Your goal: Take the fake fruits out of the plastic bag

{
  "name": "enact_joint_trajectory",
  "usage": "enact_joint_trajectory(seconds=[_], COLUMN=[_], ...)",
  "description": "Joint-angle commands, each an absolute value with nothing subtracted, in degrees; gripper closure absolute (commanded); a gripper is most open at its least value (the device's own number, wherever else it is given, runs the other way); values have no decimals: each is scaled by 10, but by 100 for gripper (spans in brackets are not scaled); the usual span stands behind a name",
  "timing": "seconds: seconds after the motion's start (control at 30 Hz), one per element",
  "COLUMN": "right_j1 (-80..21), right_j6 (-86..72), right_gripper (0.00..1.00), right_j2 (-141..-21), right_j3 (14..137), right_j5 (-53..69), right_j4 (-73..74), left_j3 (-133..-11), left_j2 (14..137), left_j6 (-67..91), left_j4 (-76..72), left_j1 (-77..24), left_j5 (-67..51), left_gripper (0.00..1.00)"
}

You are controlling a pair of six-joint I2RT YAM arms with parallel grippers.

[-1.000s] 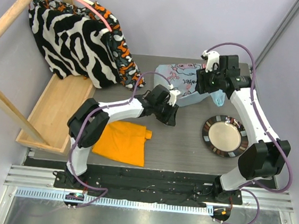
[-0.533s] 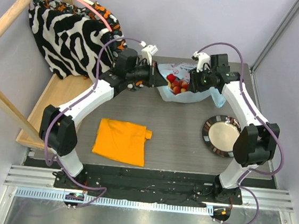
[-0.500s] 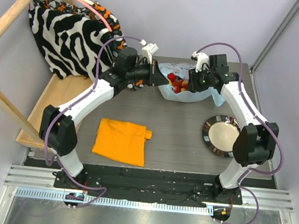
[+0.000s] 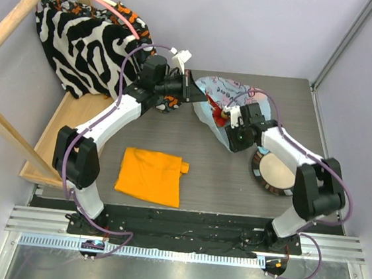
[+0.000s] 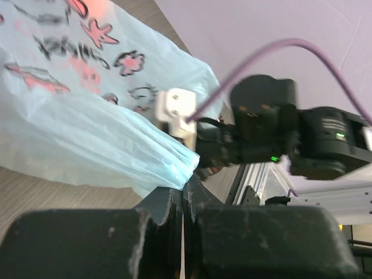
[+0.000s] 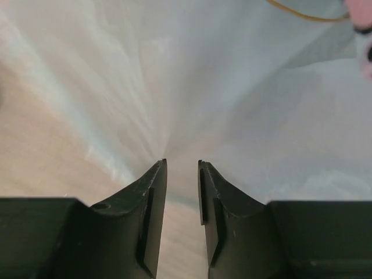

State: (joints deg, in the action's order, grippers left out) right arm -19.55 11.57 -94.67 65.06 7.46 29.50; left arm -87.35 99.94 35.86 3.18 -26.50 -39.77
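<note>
Overhead: pinching the left edge of the bag (image 4: 226,90) with the left tool (image 4: 191,91), keeping that side lifted off the desk (image 4: 222,176). Moving down at the lower end with the right tool (image 4: 234,132), likely to stretch the film and tip the load out. Can make out red fruits (image 4: 214,108) at the mouth, not yet out.

Left wrist: clenched hard on a bunched blue fold, anchoring that side.

Right wrist: partly open, pale film just beyond the jaws. Can't see any fruit here.
</note>
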Motion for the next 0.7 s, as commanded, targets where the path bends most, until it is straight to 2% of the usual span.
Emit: enact_joint_trajectory(seconds=[0.0,0.13,0.23,0.53,0.67], right_j1=[-203,-200,-201,-201,-201], right_j6=[92,102,101,78,81], right_gripper=[63,50,47,53,61], right_j2=[-857,-896,-929,-1050,-1066], right_j3=[649,714,762,881,925], right_j5=[55,36,55,75,78], right_j4=[289,262,261,263,271], left_j3=[-882,-867,-852,-844,-843], left_j2=[977,975,973,965,969], left_j6=[336,319,315,297,296], left_j4=[29,45,44,57,58], left_j1=[-266,-267,-267,-267,-262], left_j5=[-417,-411,-410,-401,-399], left_gripper=[100,100,100,100,100])
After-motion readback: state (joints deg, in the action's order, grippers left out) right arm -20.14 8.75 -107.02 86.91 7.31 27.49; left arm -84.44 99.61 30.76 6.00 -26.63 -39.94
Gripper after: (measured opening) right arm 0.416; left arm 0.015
